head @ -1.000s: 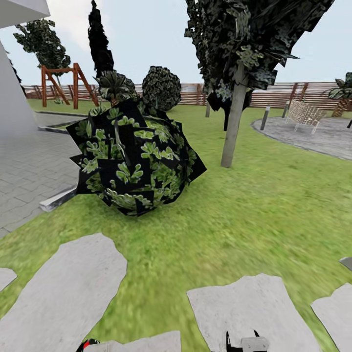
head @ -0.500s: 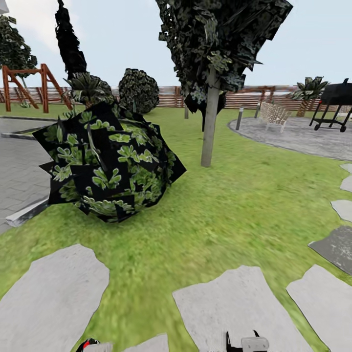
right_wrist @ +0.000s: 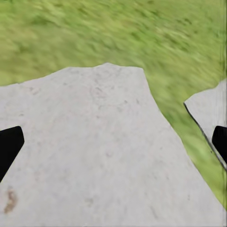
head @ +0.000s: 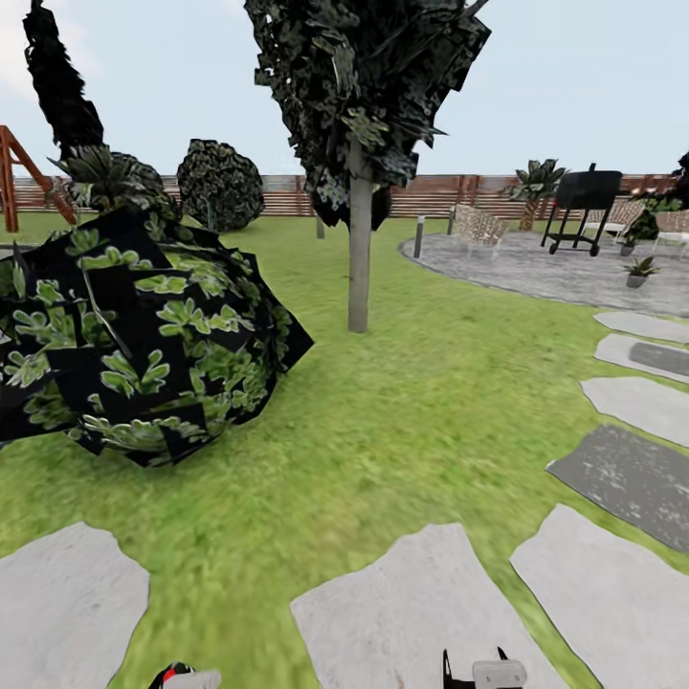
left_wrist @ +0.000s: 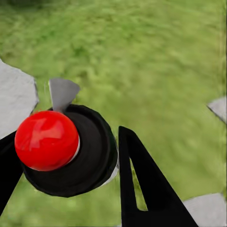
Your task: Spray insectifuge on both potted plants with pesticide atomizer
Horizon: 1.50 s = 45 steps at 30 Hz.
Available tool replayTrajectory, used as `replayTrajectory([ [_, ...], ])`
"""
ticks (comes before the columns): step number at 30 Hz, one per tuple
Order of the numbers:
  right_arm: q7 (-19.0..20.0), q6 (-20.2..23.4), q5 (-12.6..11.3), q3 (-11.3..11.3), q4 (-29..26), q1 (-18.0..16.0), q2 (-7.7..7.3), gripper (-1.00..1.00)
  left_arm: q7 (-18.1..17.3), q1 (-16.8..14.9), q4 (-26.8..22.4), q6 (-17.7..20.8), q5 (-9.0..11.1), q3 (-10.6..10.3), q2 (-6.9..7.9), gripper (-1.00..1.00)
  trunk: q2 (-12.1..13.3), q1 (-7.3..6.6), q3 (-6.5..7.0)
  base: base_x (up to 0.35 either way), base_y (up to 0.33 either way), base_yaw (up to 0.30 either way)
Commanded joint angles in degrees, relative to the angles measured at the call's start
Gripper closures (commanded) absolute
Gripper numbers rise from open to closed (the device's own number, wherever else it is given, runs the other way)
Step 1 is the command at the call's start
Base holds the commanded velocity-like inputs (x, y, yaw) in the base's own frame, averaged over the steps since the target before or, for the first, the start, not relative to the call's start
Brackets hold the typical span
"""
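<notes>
**Grippers.** The left gripper (left_wrist: 71, 189) had its two black fingers spread wide and held the pesticide atomizer. A red knob (left_wrist: 46, 140) on a black disc sat between them, which we took for the top of the atomizer. The right gripper (right_wrist: 113, 146) was agape and empty, with its fingertips at the margins of the wrist view. It hung above a pale stepping stone (right_wrist: 94, 156).

**Ground about the robot.** In the head view both grippers sat low and close to the trunk, above the lawn (head: 402, 421) and the stones. A large dark bush (head: 134, 335) stood to the left. A slim tree trunk (head: 359, 249) stood ahead, near centre.

**Task's things.** The round stone patio (head: 536, 273) lay well ahead and to the right, backed by the slatted fence (head: 431, 196). A black grill (head: 584, 191) and a woven chair (head: 476, 228) stood on it. One small potted plant (head: 638, 270) in a grey pot stood near its right-hand edge, but it was too small for us to confirm its kind. The pesticide atomizer was in the left gripper, seen close up from its top.

**Finding.** The work lay to the front-right, on the right arm's side, and well apart from either gripper. We judged that the robot must drive on, likely along the stones (head: 636, 478) curving right, before any spraying could begin.
</notes>
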Motion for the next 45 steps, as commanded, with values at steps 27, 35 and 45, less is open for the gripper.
replayTrajectory([
  [27, -0.57, 0.09, 0.62, 0.11, 0.08, -0.03, 0.02, -1.00, 0.38, -0.01, 0.04, -0.11, -0.49, 0.23, -0.02, 1.00, -0.02, 0.01, 1.02, 0.241, -0.196, -0.277],
  [35, -0.59, 0.09, 0.62, 0.11, 0.08, -0.04, 0.02, -1.00, 0.38, -0.01, -0.01, -0.16, -0.49, 0.27, -0.02, 1.00, -0.02, 0.01, 1.33, 0.243, -0.195, -0.277],
  [45, -0.59, 0.09, 0.62, 0.11, 0.08, -0.03, 0.02, -1.00, 0.45, -0.01, -0.03, -0.19, -0.48, 0.31, -0.02, 1.00, -0.02, 0.01, 1.71, 0.249, -0.187, -0.277],
])
